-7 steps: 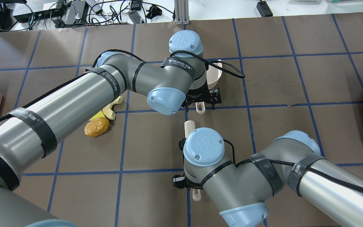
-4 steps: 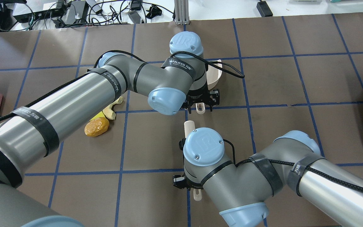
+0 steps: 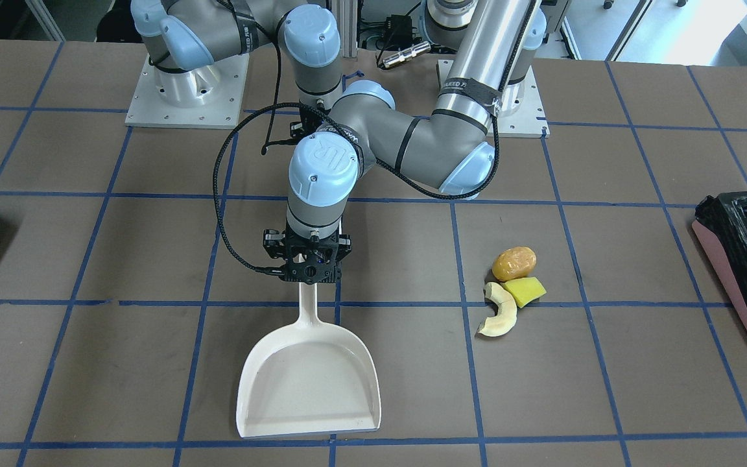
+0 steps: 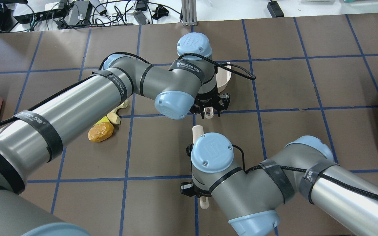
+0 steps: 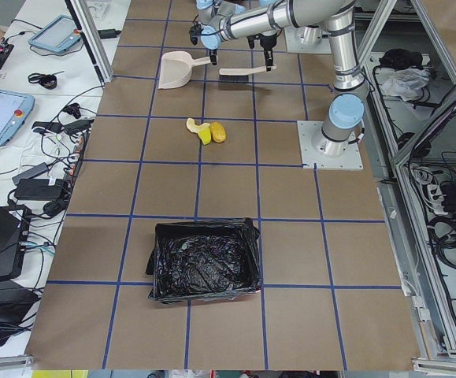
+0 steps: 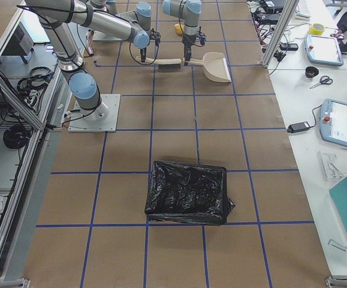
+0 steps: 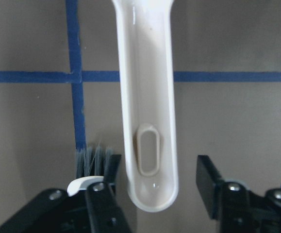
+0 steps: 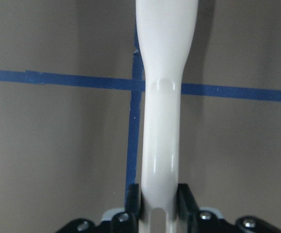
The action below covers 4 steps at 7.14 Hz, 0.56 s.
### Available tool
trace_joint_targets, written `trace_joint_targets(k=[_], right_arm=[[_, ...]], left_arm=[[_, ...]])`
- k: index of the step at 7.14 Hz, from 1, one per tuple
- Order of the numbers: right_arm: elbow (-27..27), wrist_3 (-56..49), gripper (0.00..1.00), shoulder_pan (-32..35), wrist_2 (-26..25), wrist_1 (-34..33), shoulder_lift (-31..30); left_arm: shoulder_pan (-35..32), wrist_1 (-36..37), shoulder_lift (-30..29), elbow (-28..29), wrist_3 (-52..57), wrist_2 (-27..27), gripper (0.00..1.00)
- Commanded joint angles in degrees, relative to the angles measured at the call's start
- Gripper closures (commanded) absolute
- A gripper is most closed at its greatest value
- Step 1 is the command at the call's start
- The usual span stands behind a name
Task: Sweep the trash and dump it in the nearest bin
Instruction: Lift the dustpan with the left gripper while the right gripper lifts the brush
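The trash lies together on the table: an orange-brown lump, a yellow wedge and a pale crescent slice. The pink-sided bin with its black bag stands at the table's end on my left side. A cream dustpan lies flat. My left gripper is open, straddling the dustpan's handle; its left finger is close against the handle and a gap shows on the right. My right gripper is shut on the cream brush handle.
The brush head points toward the dustpan handle, bristles just beside my left finger. A second black-bagged bin stands at the opposite table end. Cables and devices crowd the far edge. Both arm bases stand behind the tools.
My left gripper's fingers have drawn in toward the dustpan handle and the wrist has shifted slightly. The right arm, brush and trash have not moved.
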Motion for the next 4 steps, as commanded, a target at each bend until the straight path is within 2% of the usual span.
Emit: trace_joint_targets(k=[1, 2, 4], right_arm=[[0.0, -0.2, 0.81, 0.0, 0.0, 0.2, -0.1], [0.0, 0.0, 0.85, 0.0, 0.0, 0.3, -0.1], [0.0, -0.2, 0.96, 0.0, -0.3, 0.4, -0.4]], left_arm=[[-0.1, 0.0, -0.1, 0.0, 0.0, 0.0, 0.82], [-0.1, -0.1, 0.1, 0.0, -0.1, 0.1, 1.0], [-0.1, -0.2, 0.7, 0.4, 0.0, 0.2, 1.0]])
